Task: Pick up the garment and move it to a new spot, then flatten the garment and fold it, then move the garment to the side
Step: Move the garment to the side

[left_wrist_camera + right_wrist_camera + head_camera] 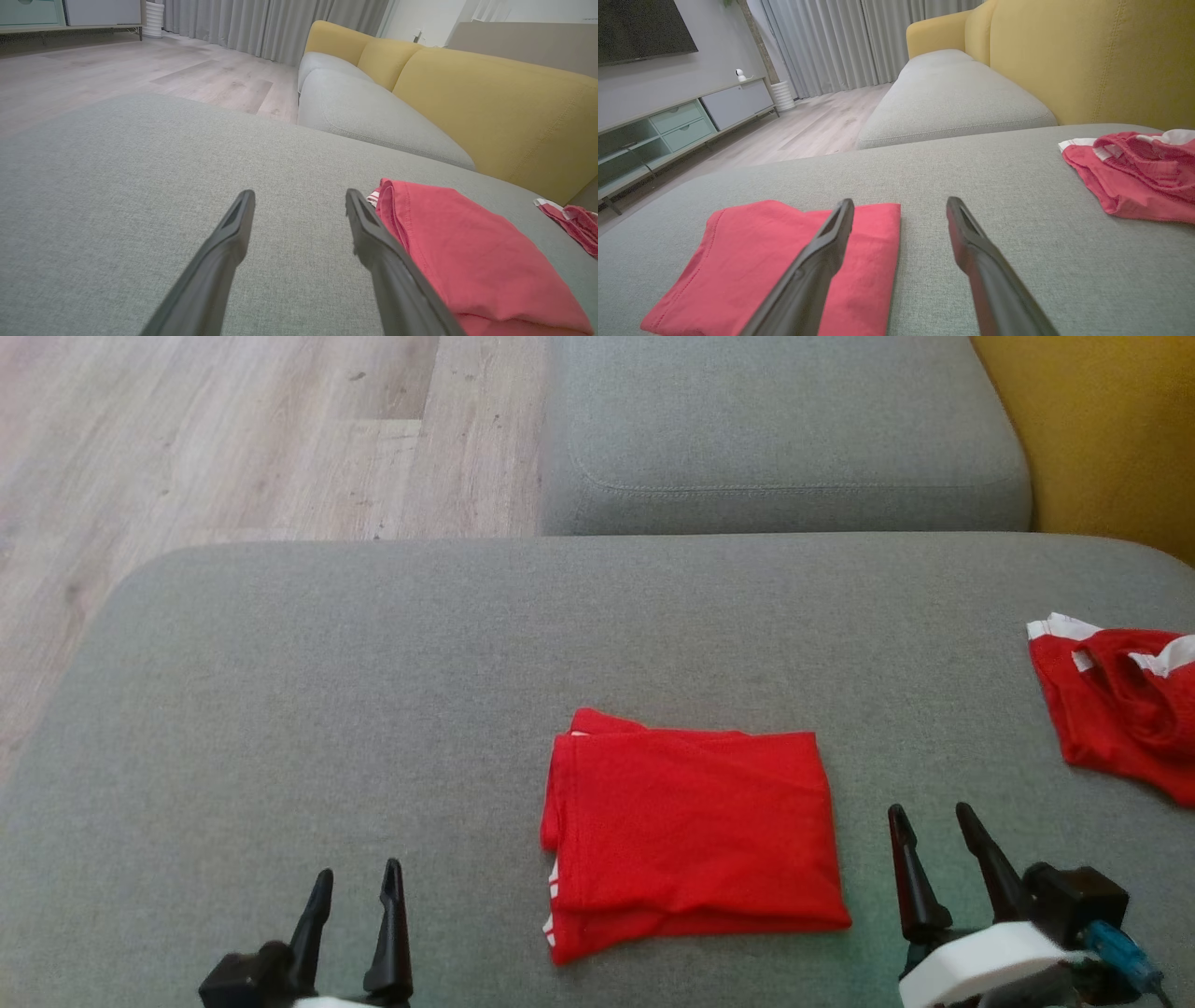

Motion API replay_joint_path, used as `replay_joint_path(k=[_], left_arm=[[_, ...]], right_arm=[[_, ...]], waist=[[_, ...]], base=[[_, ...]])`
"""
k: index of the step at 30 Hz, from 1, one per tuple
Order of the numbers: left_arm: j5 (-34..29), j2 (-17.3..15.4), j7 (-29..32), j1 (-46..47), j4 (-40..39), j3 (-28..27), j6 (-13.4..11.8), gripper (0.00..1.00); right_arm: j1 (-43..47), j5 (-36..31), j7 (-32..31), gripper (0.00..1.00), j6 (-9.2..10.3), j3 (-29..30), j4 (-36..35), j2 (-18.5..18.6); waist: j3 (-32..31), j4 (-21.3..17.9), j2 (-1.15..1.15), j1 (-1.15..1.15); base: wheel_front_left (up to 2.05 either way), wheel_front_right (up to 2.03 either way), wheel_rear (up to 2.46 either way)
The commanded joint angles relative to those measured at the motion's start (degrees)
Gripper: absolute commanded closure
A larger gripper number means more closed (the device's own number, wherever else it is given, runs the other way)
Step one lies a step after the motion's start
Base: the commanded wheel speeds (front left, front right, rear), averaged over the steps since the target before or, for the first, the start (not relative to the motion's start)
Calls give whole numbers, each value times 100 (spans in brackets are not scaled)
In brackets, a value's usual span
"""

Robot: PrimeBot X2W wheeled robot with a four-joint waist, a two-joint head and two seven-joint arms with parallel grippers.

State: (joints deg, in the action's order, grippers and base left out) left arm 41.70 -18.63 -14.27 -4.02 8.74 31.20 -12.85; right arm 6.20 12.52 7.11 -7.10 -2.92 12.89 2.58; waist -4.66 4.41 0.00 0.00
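Note:
A red garment (pixel 691 831) lies folded into a neat rectangle on the grey cushion (pixel 327 709), between my two grippers. It also appears at the right of the left wrist view as the garment (pixel 467 252) and at the lower left of the right wrist view as the garment (pixel 756 261). My left gripper (pixel 358 887) hovers open to the garment's left, with nothing between its fingers (pixel 233 233). My right gripper (pixel 929 821) stands open to the garment's right, empty too, its fingers (pixel 971 238) pointing across the cushion.
A second red garment with white trim (pixel 1120 709) lies crumpled at the cushion's right edge. A further grey seat cushion (pixel 784 439) and yellow backrest (pixel 1087 60) lie beyond. Wooden floor (pixel 187 439) runs to the left, with a low cabinet (pixel 686 121) by the wall.

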Motion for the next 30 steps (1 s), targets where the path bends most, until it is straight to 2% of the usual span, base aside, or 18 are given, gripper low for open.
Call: replay_joint_path(k=[1, 8, 14, 21, 30], left_arm=[[-67, -45, -66, 227, -161, -266, 5, 0], [-87, -39, -67, 248, -174, -259, -3, 0], [-150, -33, -38, 380, -222, -195, -1, 0], [-176, 28, -12, 462, -186, -126, 0, 0], [-188, 77, -26, 487, -71, -109, 39, 0]], right_arm=[[-211, -6, 44, 0, -39, -114, -144, 30], [-303, -65, -79, 0, -39, -65, -79, 30], [-817, -279, -766, 0, -39, 62, 58, 30], [-1187, -353, -1356, 0, -39, 263, 776, 30], [-1436, -261, -1487, 0, -39, 300, 1616, 30]], waist=[[6, 2, 0, 0], [58, 29, 0, 0], [222, 192, 0, 0], [455, 594, 0, 0], [663, 968, 0, 0]], base=[[0, 0, 0], [0, 0, 0], [0, 0, 0], [0, 0, 0], [0, 0, 0]])
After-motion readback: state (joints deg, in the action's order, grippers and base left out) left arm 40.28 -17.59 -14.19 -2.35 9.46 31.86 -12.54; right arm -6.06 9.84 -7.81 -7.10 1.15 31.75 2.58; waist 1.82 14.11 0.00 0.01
